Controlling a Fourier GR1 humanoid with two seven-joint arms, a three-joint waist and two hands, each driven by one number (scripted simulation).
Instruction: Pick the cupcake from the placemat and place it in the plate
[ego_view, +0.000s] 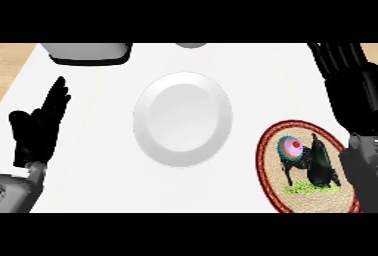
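Observation:
The cupcake, with pink frosting, a red top and a teal wrapper, stands on the left part of a round woven placemat with a red rim and a dark print, at the lower right. A white plate lies bare in the middle of the counter, left of the placemat. My right hand is at the right edge, fingers straight and pointing away, beyond and to the right of the cupcake and not touching it. My left hand rests open at the left edge, fingers up.
A grey-and-white vessel stands at the back left, and a small white object sits at the back centre. The white counter top ends in a wooden strip at the far left.

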